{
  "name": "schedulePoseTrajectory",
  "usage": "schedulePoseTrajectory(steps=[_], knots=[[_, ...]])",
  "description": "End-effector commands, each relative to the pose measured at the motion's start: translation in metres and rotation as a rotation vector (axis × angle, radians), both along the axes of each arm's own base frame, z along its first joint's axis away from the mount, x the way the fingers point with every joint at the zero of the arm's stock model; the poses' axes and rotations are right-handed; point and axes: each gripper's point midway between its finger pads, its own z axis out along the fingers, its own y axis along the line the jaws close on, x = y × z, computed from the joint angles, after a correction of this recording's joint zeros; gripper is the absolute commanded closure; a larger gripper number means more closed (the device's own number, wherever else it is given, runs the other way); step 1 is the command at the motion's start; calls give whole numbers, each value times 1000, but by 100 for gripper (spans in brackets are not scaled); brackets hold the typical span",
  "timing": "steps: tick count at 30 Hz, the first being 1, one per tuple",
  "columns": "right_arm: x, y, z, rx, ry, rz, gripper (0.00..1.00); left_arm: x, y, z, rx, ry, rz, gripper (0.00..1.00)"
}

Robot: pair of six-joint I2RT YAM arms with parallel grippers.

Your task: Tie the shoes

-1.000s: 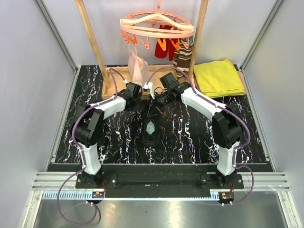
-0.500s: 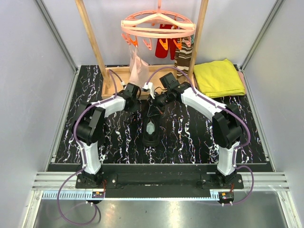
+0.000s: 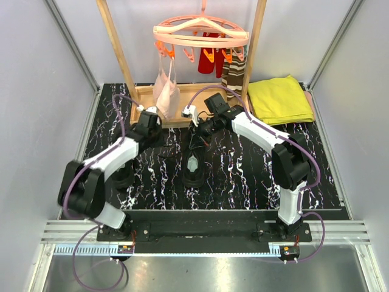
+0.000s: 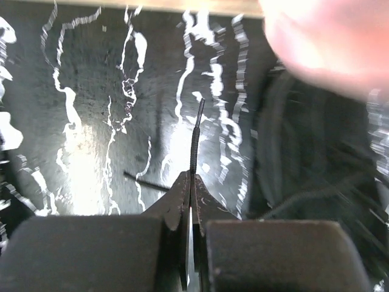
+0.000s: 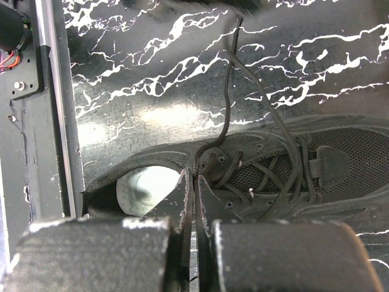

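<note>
One black shoe lies mid-table, its pale insole showing. It fills the right wrist view, and shows as a dark blur on the right of the left wrist view. My right gripper hangs over the shoe's far end, shut on a thin black lace that rises from the eyelets. My left gripper is left of the shoe, shut on a lace end that sticks out past its tips. A second shoe is not clearly visible.
A wooden frame stands at the back with a shallow wooden tray. A pink clip hanger carries a pink garment, red items and striped socks. A folded yellow towel lies at the back right.
My left arm has swung left, away from the shoe, with the lace end in its jaws. The pink garment has swung left too. The right arm has held still.
</note>
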Motion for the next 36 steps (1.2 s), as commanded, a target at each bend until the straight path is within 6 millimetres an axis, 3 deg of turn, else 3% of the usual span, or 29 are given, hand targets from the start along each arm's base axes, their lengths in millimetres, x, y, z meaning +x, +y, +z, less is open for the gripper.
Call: schedulePoseTrajectory(steps=[1, 2, 4, 5, 7, 15, 16, 19, 21, 26, 28, 32, 33, 34, 36], knots=[[9, 7, 5, 3, -34, -20, 100, -14, 5, 51, -41, -156, -76, 100], [9, 6, 4, -1, -27, -28, 100, -24, 9, 46, -18, -151, -95, 100], [9, 7, 6, 3, -24, -33, 100, -34, 16, 59, -8, -193, -115, 100], [9, 7, 6, 2, -19, -40, 100, -43, 20, 52, 24, -184, -143, 100], [9, 7, 8, 5, -22, -46, 100, -50, 27, 60, 44, -222, -160, 100], [10, 2, 8, -7, -38, -68, 100, -85, 33, 61, 151, -285, -378, 100], [9, 1, 10, -5, -40, -71, 100, -90, 32, 69, 157, -320, -412, 100], [11, 1, 11, -2, -34, -91, 100, -107, 15, 86, 124, -422, -584, 100], [15, 2, 14, 12, -35, -108, 100, -131, -10, 95, 60, -488, -807, 100], [20, 7, 24, 44, -8, -134, 100, -167, -54, 104, -36, -577, -1142, 100], [21, 7, 29, 61, 7, -138, 100, -171, -66, 103, -30, -616, -1239, 100], [20, 8, 29, 70, 11, -121, 100, -186, -112, 108, -23, -759, -1481, 100], [21, 8, 30, 73, 4, -118, 100, -184, -122, 101, -31, -748, -1517, 100], [20, 8, 30, 78, -1, -103, 100, -179, -136, 114, -27, -821, -1540, 100], [20, 7, 32, 87, -32, -77, 100, -176, -165, 120, -38, -869, -1618, 100]])
